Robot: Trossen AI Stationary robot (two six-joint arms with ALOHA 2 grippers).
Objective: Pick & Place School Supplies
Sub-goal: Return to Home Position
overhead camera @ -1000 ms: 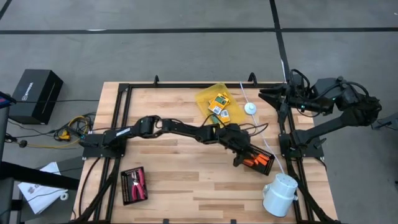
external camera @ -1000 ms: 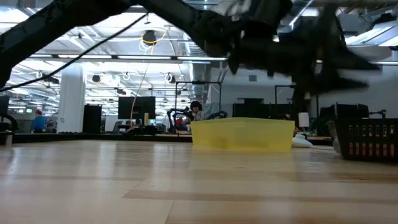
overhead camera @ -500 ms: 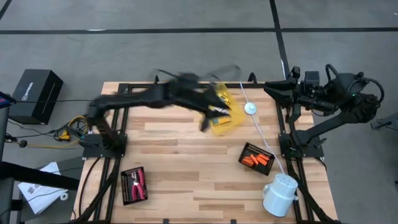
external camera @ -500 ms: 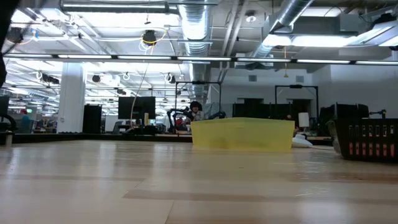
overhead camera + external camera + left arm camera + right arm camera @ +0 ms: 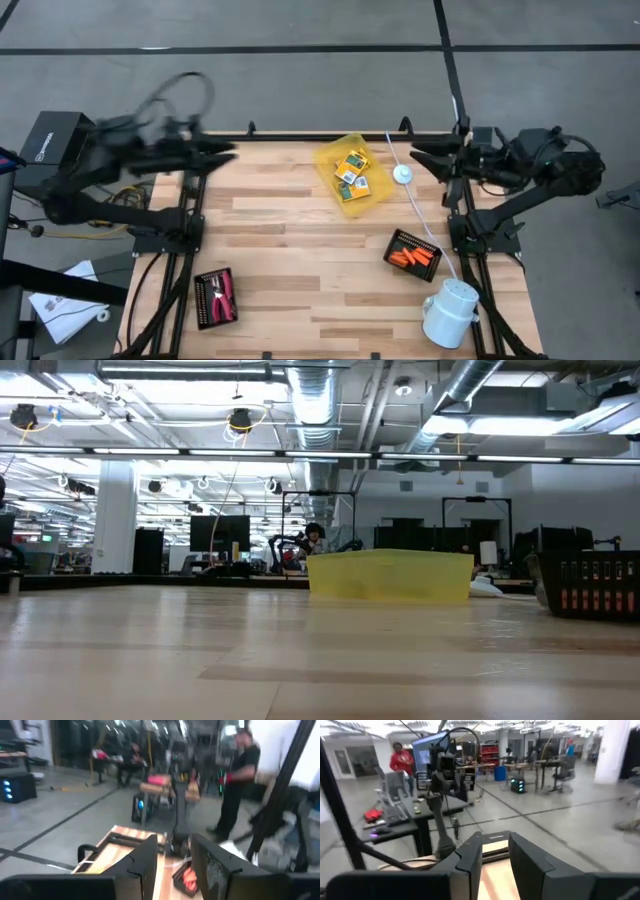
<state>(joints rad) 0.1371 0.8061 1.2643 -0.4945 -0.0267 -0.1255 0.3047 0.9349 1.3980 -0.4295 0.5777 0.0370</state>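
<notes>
Several yellow-and-green card boxes [image 5: 351, 170] lie in the translucent yellow tray [image 5: 368, 193]. Orange sticks [image 5: 411, 258] lie in a black ribbed tray [image 5: 394, 244] toward the right near side. The red-handled pliers [image 5: 225, 293] lie in another black tray [image 5: 203, 299] at the near left. My left gripper [image 5: 228, 152] hovers, open and empty, over the table's far left corner. My right gripper [image 5: 415, 155], also open and empty, hovers at the far right edge. Neither arm shows in the low view.
A white cylinder [image 5: 450, 312] stands at the near right corner. A small white round object [image 5: 402, 174] with a thin white cord lies right of the yellow tray. A black metal frame [image 5: 196, 170] borders the table. People stand in the room beyond.
My left arm has swung fast from the black tray of orange sticks, up and across over the yellow tray, back to the table's far left corner. It carries nothing. The orange sticks stay in their tray. My right arm has shifted only slightly at the far right edge.
</notes>
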